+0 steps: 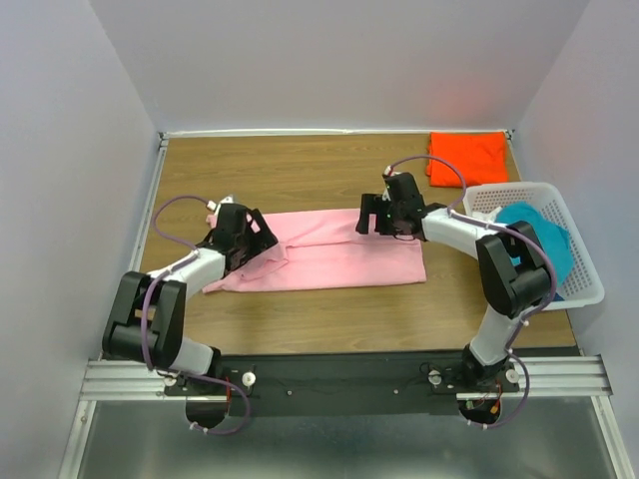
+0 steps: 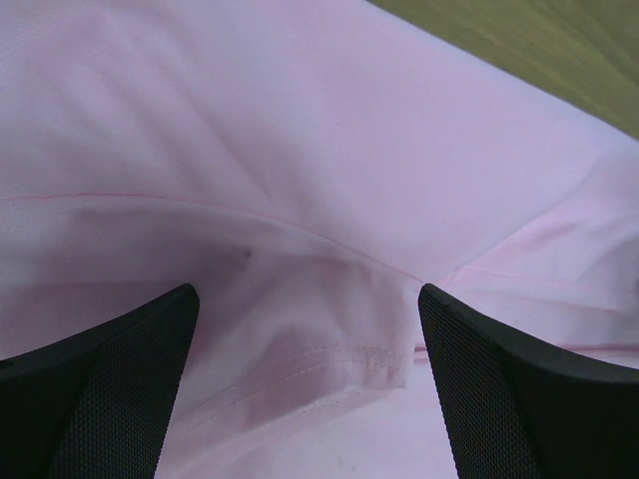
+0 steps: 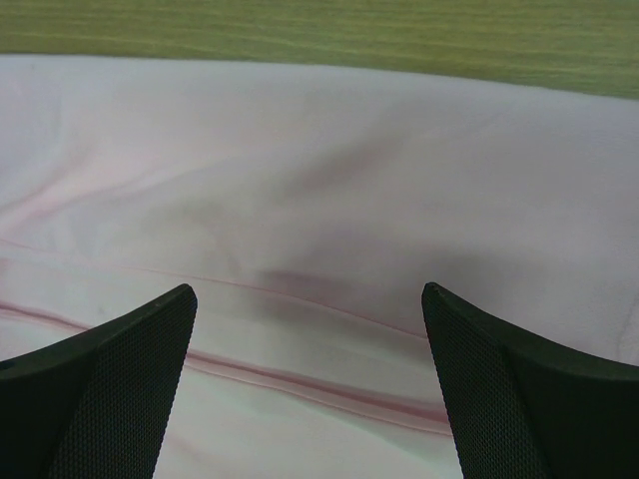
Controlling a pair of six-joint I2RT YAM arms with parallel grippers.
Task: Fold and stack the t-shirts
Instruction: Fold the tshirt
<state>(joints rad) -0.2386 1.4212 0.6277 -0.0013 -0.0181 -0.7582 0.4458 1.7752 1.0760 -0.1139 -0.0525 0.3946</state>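
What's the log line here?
left claw: open at pink shirt | right claw: open at pink shirt | orange shirt: folded, far-right | teal shirt: in basket

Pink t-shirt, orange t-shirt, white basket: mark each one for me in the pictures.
pink t-shirt (image 1: 339, 261), top external view, flat middle of the cloth.
orange t-shirt (image 1: 467, 157), top external view, centre of the folded shirt.
white basket (image 1: 509, 189), top external view, its far rim.

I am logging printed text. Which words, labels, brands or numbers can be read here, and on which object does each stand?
None can be read. The pink t-shirt, orange t-shirt, teal t-shirt and white lattice basket show no print; the wrist views show only plain pink cloth.
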